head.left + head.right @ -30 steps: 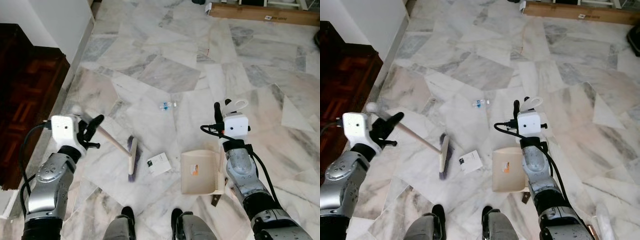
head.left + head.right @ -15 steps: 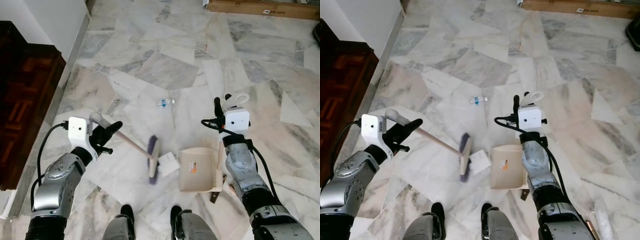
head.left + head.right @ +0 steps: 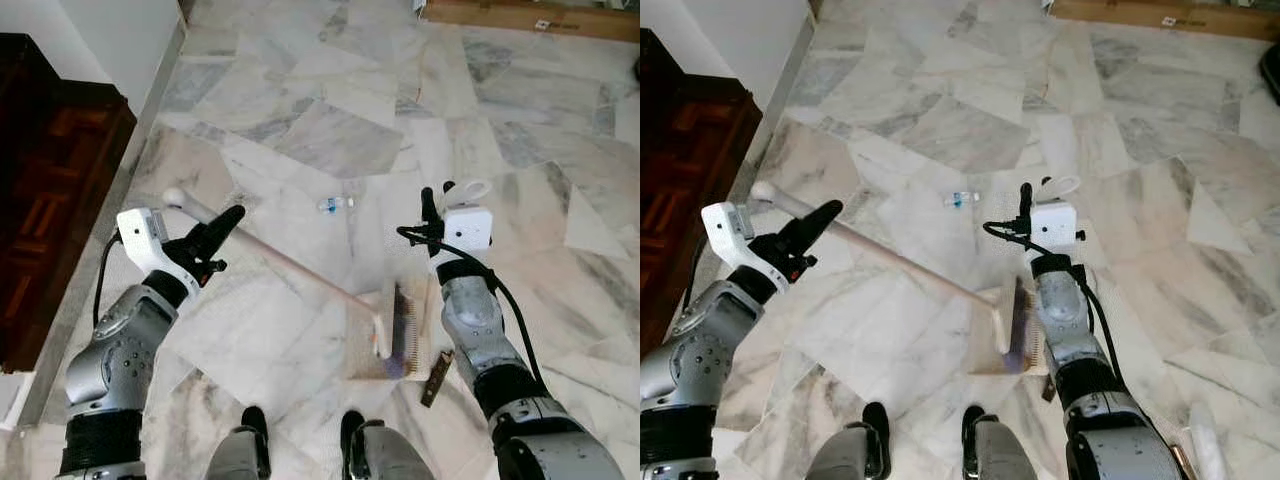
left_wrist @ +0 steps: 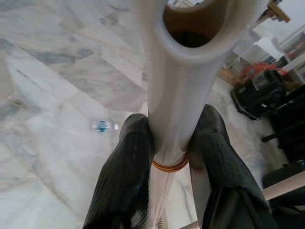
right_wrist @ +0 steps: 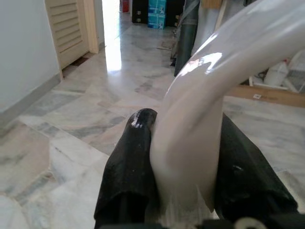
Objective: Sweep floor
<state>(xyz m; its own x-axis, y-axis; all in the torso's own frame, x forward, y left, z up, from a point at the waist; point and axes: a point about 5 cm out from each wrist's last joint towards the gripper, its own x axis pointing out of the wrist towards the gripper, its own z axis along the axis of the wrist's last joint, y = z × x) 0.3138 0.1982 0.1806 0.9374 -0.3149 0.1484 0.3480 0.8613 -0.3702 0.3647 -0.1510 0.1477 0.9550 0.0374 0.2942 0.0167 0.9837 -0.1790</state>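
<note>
Clamping broom [image 3: 300,270] w/ left gripper [image 3: 215,232], angling bristles into dustpan [image 3: 362,365]; right gripper [image 5: 186,157] pinching its handle (bracing pan vs. push).

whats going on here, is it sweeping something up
Yes. The robot stands on a marble floor. Its left gripper is shut on the broom handle, with the brush head inside the dustpan. The right gripper is shut on the dustpan's white handle and holds the pan against the floor by the robot's feet. A small plastic bottle lies on the tiles further out, not swept up.
</note>
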